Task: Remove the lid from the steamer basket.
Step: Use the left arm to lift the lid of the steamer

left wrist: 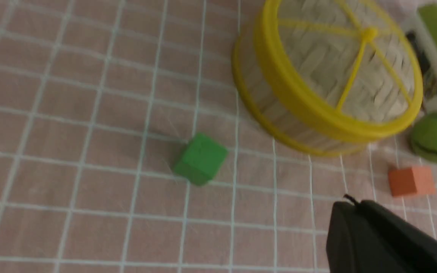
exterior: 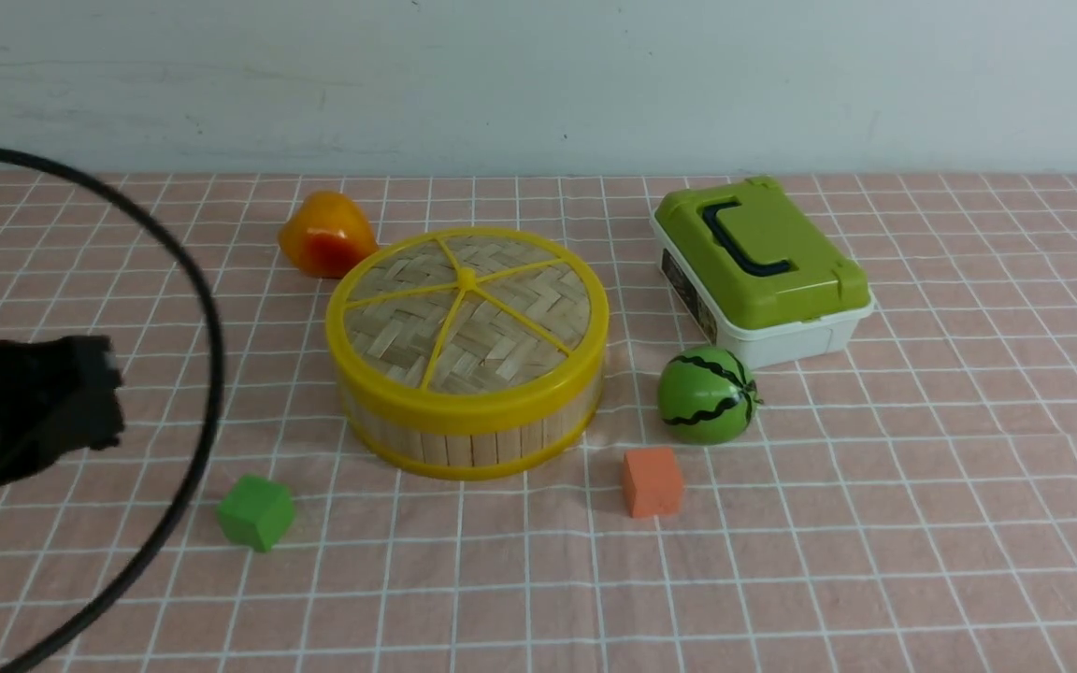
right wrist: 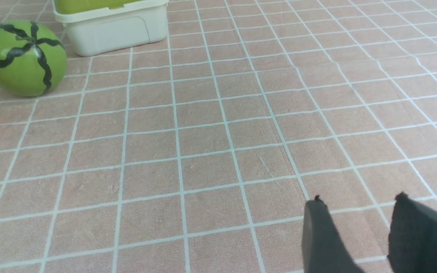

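Note:
The lid (exterior: pixel 468 313) of woven bamboo, with a yellow rim, spokes and centre knob, sits closed on the steamer basket (exterior: pixel 464 439) in the middle of the checked cloth. The left wrist view also shows the lid (left wrist: pixel 340 64) and the basket's slatted wall (left wrist: pixel 271 113). My left gripper (exterior: pixel 108 393) hovers well to the left of the basket, apart from it. In its wrist view the left gripper (left wrist: pixel 349 203) is shut with nothing between the jaws. My right gripper (right wrist: pixel 359 201) is open over bare cloth, and it is outside the front view.
A green cube (exterior: pixel 256 511) lies front left of the basket and an orange cube (exterior: pixel 653 481) front right. A toy watermelon (exterior: pixel 707 394) and a white box with a green lid (exterior: pixel 763 271) stand to the right. An orange-yellow fruit (exterior: pixel 325 234) is behind. A black cable (exterior: pixel 207 374) loops at left.

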Controlling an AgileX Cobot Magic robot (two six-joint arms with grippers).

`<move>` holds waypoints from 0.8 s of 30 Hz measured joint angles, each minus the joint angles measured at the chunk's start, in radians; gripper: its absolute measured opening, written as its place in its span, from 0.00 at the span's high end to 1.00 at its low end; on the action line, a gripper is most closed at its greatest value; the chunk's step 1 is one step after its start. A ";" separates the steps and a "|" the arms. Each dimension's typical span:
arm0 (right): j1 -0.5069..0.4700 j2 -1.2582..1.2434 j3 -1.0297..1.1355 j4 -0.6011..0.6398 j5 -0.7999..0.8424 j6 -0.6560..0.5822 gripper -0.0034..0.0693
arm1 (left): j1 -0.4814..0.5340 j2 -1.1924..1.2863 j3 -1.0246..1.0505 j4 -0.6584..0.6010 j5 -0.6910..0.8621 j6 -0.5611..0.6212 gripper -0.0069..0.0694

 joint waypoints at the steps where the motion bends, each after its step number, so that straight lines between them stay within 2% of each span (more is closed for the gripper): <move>1: 0.000 0.000 0.000 0.000 0.000 0.000 0.62 | 0.000 0.010 -0.008 -0.006 0.000 0.000 0.93; 3: 0.000 0.000 0.000 0.000 0.000 0.000 0.62 | 0.000 0.123 -0.104 -0.071 0.072 0.076 0.93; 5: 0.000 0.000 0.000 0.000 0.000 0.000 0.62 | -0.001 0.217 -0.194 -0.100 0.123 0.101 0.93; 10: 0.000 0.000 0.000 0.000 0.000 0.000 0.62 | -0.060 0.395 -0.391 -0.065 0.218 0.103 0.93; 13: 0.000 0.000 0.000 0.000 0.000 0.000 0.62 | -0.168 0.547 -0.614 0.078 0.302 0.032 0.93; 14: 0.000 0.000 0.000 0.000 0.000 0.000 0.62 | -0.168 0.556 -0.628 0.078 0.308 0.026 0.93; 16: 0.000 0.000 0.000 0.000 0.000 0.000 0.62 | -0.237 0.658 -0.782 0.223 0.361 -0.055 0.93; 20: 0.000 0.000 0.000 0.000 0.000 0.000 0.62 | -0.311 0.806 -0.984 0.403 0.401 -0.164 0.92; 21: 0.000 0.000 0.000 0.000 0.000 0.000 0.62 | -0.314 0.819 -0.991 0.411 0.402 -0.169 0.92; 22: 0.000 0.000 0.000 0.000 0.000 0.000 0.62 | -0.340 0.874 -1.058 0.459 0.404 -0.183 0.88; 24: 0.000 0.000 0.000 0.000 0.000 0.000 0.62 | -0.355 0.926 -1.102 0.473 0.399 -0.189 0.79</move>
